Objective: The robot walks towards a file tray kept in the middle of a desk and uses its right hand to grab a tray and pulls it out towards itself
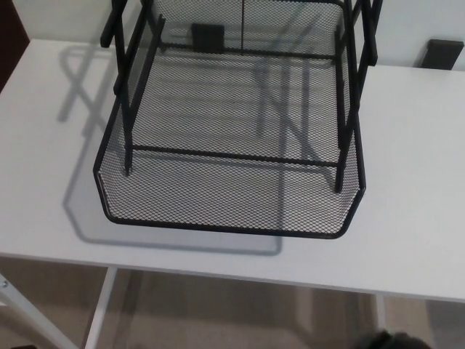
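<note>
File tray (232, 145), a black wire-mesh rack, sits in the middle of the white desk (414, 182), its lowest tray (225, 200) drawn forward so that the front lip lies close to the desk's near edge; that placement suits a pull toward the robot, since the front rim faces it squarely. At the left, the rack's shadow (80, 109) falls across the bare desktop, so the light seems to come from the right; next, the left uprights (125, 87) rise from the mesh floor to carry the upper tiers, which run out of the top of the picture. Across the middle, a crossbar (232, 155) ties the two sides together; the mesh holds no papers. Further right stand the right uprights (352, 73), and beyond them a small dark block (443, 52) rests at the desk's far edge. Neither hand shows, so their state cannot be told; judging by this, the grab is either not yet made or over. Below the desk, white legs (102, 305) and a floor appear.
</note>
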Motion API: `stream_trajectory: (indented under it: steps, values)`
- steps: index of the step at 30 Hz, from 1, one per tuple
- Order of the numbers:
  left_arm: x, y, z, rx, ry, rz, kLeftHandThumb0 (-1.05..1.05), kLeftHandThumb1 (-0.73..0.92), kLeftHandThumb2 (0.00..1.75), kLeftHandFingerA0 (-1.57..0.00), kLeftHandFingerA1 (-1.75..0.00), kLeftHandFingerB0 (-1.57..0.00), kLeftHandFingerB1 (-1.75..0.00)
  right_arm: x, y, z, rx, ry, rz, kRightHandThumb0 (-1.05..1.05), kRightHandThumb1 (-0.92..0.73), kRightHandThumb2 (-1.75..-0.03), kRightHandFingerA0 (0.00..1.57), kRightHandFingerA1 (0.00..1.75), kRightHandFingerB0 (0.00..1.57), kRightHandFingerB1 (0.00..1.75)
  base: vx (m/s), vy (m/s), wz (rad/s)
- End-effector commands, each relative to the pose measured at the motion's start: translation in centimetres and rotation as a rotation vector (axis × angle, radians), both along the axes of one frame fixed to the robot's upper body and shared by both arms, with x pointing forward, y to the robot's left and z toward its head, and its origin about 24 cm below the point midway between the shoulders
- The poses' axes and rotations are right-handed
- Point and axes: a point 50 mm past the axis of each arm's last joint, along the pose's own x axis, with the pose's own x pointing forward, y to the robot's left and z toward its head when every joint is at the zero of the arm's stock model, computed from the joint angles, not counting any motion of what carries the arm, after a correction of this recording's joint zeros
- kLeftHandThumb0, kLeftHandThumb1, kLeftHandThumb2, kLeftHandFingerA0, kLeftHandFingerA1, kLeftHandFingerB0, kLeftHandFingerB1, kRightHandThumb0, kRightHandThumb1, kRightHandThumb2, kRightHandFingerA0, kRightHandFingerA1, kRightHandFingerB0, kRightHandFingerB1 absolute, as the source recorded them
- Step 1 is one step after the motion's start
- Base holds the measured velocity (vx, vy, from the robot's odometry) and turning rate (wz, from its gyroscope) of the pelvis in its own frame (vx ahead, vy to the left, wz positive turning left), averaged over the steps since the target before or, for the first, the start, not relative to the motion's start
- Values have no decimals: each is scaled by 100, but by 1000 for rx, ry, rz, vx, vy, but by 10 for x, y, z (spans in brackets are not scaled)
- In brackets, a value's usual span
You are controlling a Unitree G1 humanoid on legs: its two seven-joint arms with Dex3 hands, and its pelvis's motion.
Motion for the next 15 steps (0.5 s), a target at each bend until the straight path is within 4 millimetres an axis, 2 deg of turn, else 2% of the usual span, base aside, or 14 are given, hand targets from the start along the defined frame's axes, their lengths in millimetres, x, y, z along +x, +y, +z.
stream_trajectory:
  steps: [1, 2, 4, 5, 6, 7, 8, 9, 10, 11, 12, 13, 14, 15]
  values:
    - [-9, 11, 0, 42, 92, -68, -62, 33, 51, -82, -63, -47, -55, -66, -126, 24, 1017, 973, -476, -68, -59, -59, 113, 120, 109, 70, 0, 0, 0]
    - [-11, 11, 0, 40, 94, -73, -63, 33, 51, -81, -62, -47, -54, -70, -130, 12, 926, 1001, -566, -75, -47, -85, 116, 124, 107, 84, 0, 0, 0]
    - [-10, 12, 1, 39, 88, -70, -62, 34, 51, -83, -62, -48, -54, -79, -143, -27, 740, 1050, -730, -69, -47, -84, 111, 132, 104, 100, 0, 0, 0]
    - [-10, 12, 0, 47, 84, -72, -64, 24, 72, -80, -67, -46, -60, -82, -149, -41, 667, 1056, -809, -66, -48, -83, 108, 132, 104, 99, 0, 0, 0]
    - [-10, 11, 0, 57, 84, -81, -66, 25, 73, -80, -67, -46, -60, -88, -161, -63, 633, 1078, -909, -64, -49, -79, 102, 141, 101, 116, 0, 0, 0]
    - [-8, 11, 0, 48, 80, -72, -64, 24, 72, -80, -67, -46, -60, -93, -172, -86, 566, 1080, -1002, -68, -49, -80, 103, 140, 101, 121, 0, 0, 0]
    - [-8, 11, 0, 45, 80, -70, -64, 24, 72, -80, -67, -46, -60, -94, -174, -87, 559, 1080, -1010, -68, -49, -80, 103, 140, 101, 121, 0, 0, 0]
    - [-9, 10, 0, 46, 78, -71, -63, 33, 51, -86, -62, -49, -56, -99, -178, -98, 510, 1074, -1069, -65, -58, -58, 104, 130, 103, 96, 0, 0, 0]
    - [-9, 11, 0, 48, 76, -73, -63, 33, 51, -86, -62, -49, -56, -105, -183, -111, 446, 1069, -1136, -65, -58, -58, 104, 130, 103, 96, 0, 0, 0]
    - [-9, 11, 0, 39, 77, -69, -64, 33, 52, -84, -64, -48, -56, -114, -188, -125, 365, 1056, -1178, -64, -59, -58, 102, 118, 100, 89, 0, 0, 0]
    - [-10, 11, 0, 37, 80, -66, -64, 24, 72, -80, -68, -45, -60, -126, -193, -140, 282, 1071, -1244, -62, -60, -58, 96, 84, 88, 63, 0, 0, 0]
    - [-11, 10, -1, 36, 81, -64, -64, 33, 52, -83, -63, -48, -56, -134, -195, -147, 249, 1077, -1284, -60, -60, -58, 92, 70, 81, 55, 0, 0, 0]
    - [-12, 10, -1, 40, 83, -69, -63, 34, 51, -82, -63, -48, -56, -145, -198, -156, 222, 1089, -1351, -57, -61, -59, 80, 58, 60, 46, 0, 0, 0]
    - [-13, 9, -2, 44, 85, -70, -62, 34, 51, -82, -60, -47, -53, -152, -199, -161, 211, 1101, -1404, -66, -51, -85, 56, 62, 32, 49, 0, 0, 0]
